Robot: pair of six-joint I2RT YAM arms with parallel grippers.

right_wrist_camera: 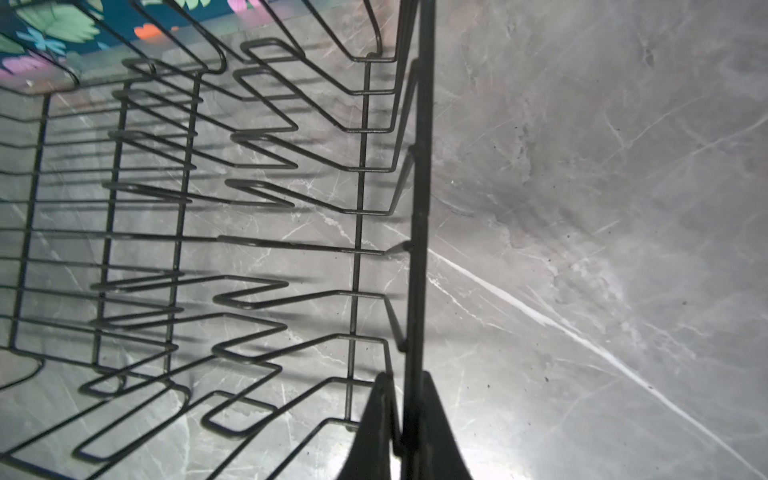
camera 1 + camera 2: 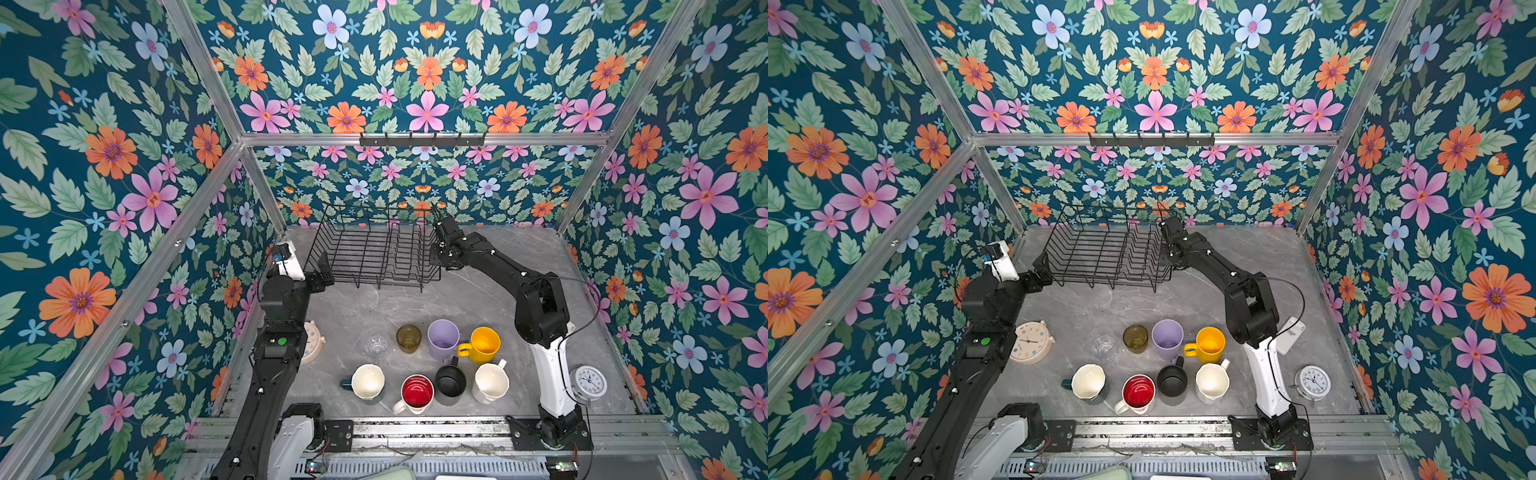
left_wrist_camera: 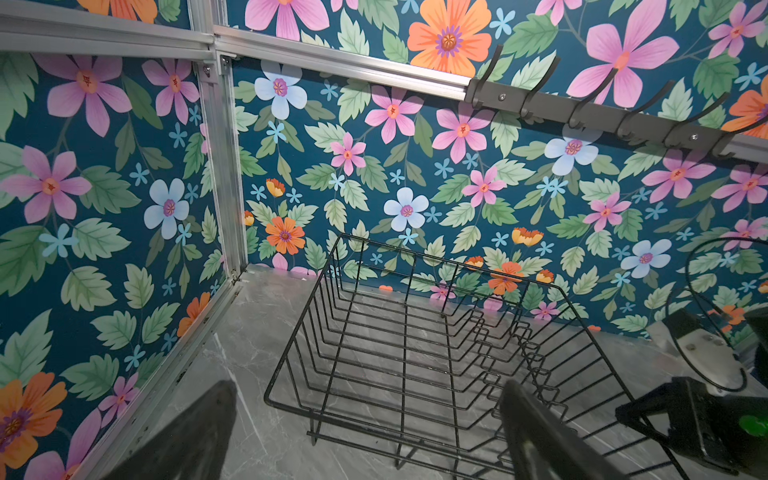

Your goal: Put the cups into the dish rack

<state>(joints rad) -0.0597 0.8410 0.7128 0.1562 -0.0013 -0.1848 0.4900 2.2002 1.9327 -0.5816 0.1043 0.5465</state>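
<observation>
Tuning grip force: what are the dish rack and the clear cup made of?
The dish rack: metal wire, likely matte black coated; thin bent rods joined at crossings. The clear cup: looks glass, though clear plastic is possible; transparent, tabletop shows through.

Both top views look down from high above the near edge of the table and face the back wall. They stand far enough off that two nearly equal pictures hold both arms, the dish rack and the cups. The left wrist camera sits behind and above the left gripper, looking forward through its wide-open jaws across the rack to the back corner. The right wrist camera peers from very near past the right gripper along the rack's rim wire, and the two wrist views share the rack's wire loops and the tabletop under them.
</observation>
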